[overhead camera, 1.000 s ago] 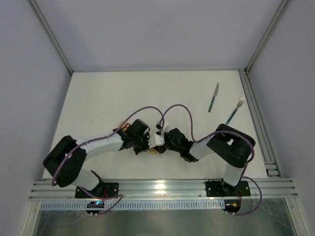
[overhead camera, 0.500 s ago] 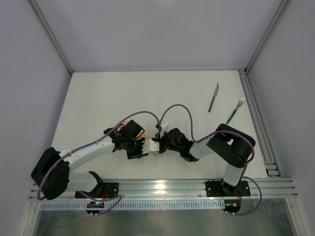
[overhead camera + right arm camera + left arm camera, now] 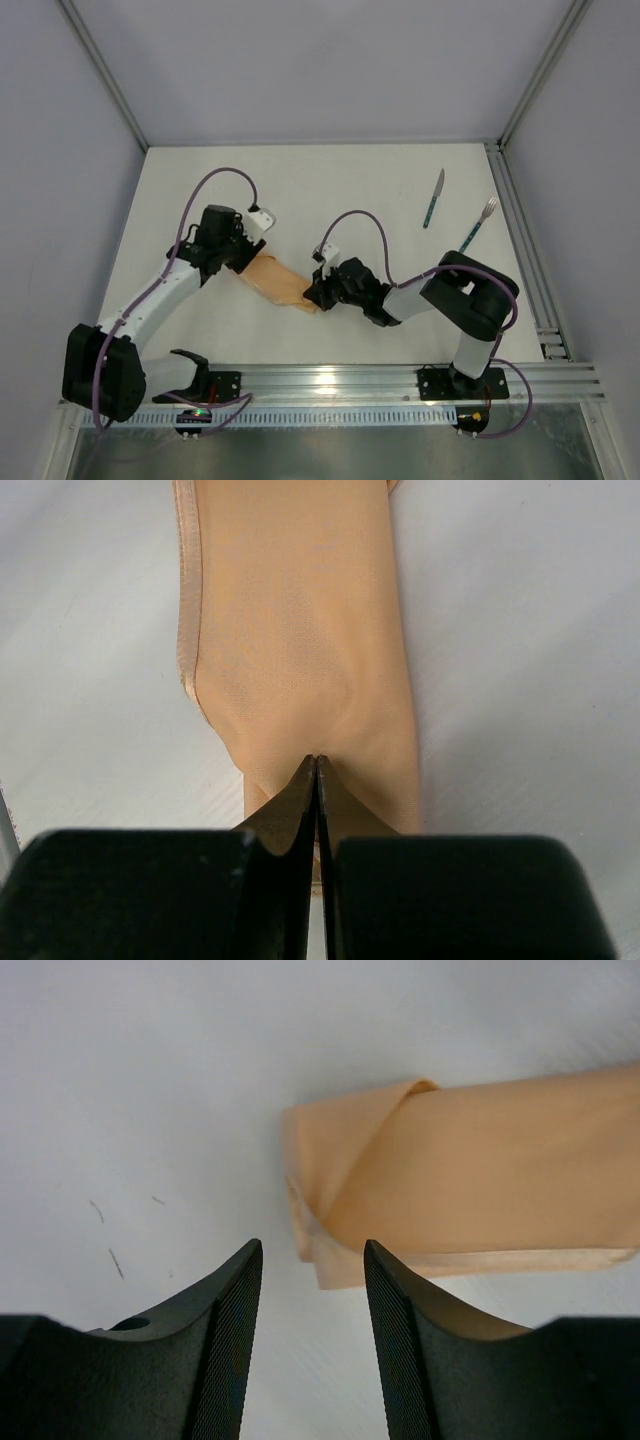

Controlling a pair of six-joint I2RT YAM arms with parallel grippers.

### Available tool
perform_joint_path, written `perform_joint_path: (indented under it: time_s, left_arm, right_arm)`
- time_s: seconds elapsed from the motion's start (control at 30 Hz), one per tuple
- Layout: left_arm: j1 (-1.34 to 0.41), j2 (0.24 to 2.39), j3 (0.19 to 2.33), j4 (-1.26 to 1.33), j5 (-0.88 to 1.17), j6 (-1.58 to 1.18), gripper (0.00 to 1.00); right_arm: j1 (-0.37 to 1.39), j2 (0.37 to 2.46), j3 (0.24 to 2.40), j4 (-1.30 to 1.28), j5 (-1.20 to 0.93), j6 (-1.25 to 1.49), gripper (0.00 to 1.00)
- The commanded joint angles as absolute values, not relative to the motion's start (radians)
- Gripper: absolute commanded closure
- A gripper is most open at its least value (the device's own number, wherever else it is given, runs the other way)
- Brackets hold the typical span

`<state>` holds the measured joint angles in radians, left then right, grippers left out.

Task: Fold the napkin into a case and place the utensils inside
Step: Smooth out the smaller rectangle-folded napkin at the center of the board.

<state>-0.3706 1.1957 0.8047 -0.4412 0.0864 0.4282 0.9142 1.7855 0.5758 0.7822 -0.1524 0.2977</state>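
Pinching one end of the napkin in the right end effector, with slim black wedge-shaped fingertips pressed together on the thin cloth and drawing it into a small pucker at the bite. Lies folded as a long, flat band of plain peach-orange fabric on the matte white counter, slanting between the two arms, with a narrow stitched hem along one long edge. Ends at the far tip in a diagonal fold, soft layers stacked and slightly offset, just in front of the left end effector. Holds nothing there: jaws apart, finely ribbed black pads facing each other across a bare gap, close to the cloth's end but clear of it. Shows the knife and fork towards the far right of the counter, near each other and well apart from the napkin, each slim, with a teal-green handle and a silver metal end.
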Motion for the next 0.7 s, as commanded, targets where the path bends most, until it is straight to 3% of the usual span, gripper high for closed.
perform_joint_path:
  time_s: [0.0,0.67]
  left_arm:
    - [-0.261,1.267,0.844,-0.345,0.035,0.388,0.53]
    - [-0.216,1.365,0.877,-0.333,0.201,0.334,0.60]
  right_arm:
    - [0.913,1.799,0.597,0.755,-0.146,0.272,0.96]
    - [0.913,1.812,0.600,0.742,-0.137,0.273,0.96]
